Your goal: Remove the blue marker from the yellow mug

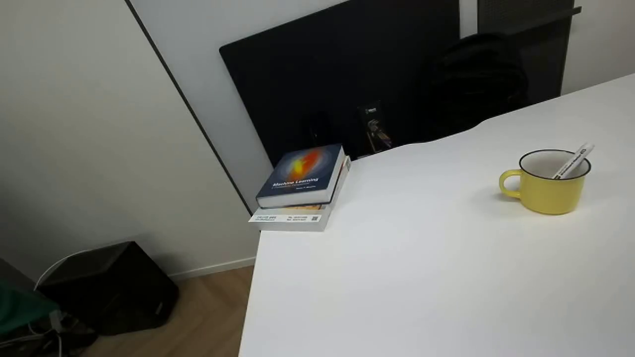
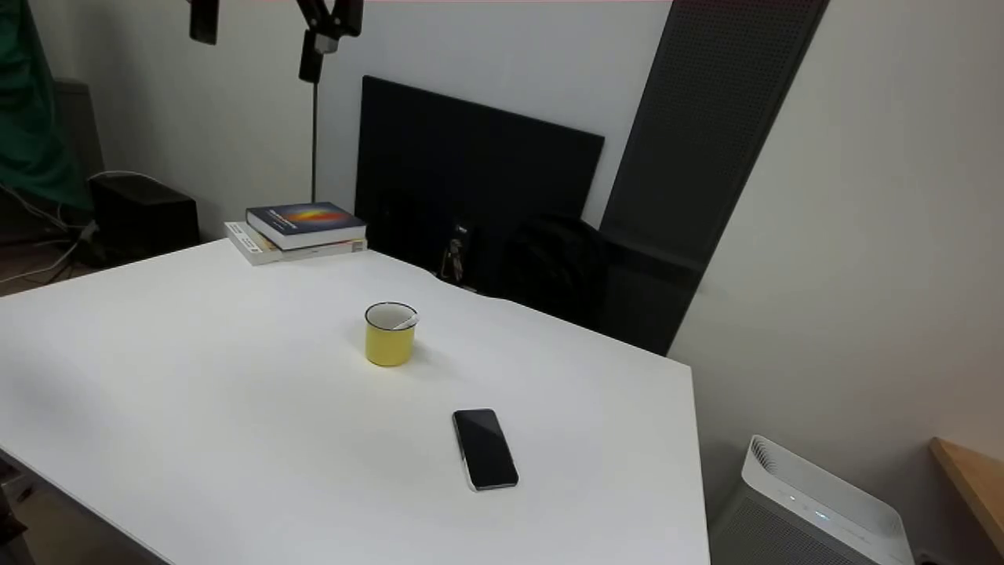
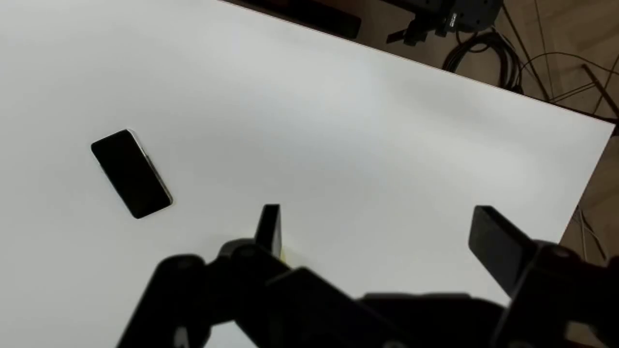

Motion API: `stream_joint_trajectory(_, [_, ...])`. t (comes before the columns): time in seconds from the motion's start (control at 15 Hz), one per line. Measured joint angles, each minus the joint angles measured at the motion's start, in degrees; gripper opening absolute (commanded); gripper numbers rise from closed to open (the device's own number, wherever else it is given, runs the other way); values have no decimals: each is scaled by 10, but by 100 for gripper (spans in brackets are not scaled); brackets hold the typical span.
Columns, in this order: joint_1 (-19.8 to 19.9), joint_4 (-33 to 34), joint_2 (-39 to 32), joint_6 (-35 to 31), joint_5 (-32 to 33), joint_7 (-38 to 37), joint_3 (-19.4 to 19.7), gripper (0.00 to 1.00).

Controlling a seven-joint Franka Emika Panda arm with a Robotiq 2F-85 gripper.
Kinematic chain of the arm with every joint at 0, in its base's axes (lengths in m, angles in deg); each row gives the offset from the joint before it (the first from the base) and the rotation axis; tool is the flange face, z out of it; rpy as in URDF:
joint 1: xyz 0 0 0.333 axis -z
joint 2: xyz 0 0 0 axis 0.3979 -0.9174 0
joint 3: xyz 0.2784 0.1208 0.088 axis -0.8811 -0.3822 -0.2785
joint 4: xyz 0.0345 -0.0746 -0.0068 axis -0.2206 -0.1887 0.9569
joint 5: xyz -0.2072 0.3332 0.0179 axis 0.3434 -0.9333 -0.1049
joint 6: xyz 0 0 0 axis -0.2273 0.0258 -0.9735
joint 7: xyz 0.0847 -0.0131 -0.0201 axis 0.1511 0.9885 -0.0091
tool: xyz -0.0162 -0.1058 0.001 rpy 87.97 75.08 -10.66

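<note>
The yellow mug (image 1: pixel 551 196) stands upright on the white table, its loop handle visible in this exterior view. It also stands there in an exterior view (image 2: pixel 389 347). The blue marker (image 1: pixel 574 161) leans inside the mug, its pale barrel sticking out over the rim; its lower end and blue tip are hidden inside. The marker shows small in an exterior view (image 2: pixel 406 322). My gripper (image 2: pixel 257 59) is high above the table, well apart from the mug. In the wrist view the gripper (image 3: pixel 377 207) is open and empty. Only a yellow sliver of the mug (image 3: pixel 284 256) shows behind a finger.
A black phone (image 2: pixel 485 449) lies on the table near the mug and shows in the wrist view (image 3: pixel 131 173). A stack of books (image 1: pixel 302 178) sits at a table corner. A dark monitor-like panel (image 1: pixel 347 74) and a black backpack (image 1: pixel 476 79) are beyond the table edge.
</note>
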Motion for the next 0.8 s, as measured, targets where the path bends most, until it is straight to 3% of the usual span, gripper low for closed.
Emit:
stream_joint_trajectory(0.47, [11, -5, -4, -4, 0, 8, 5, 100])
stream_joint_trajectory(0.8, [51, -7, -45, -47, 1, 49, 54, 100])
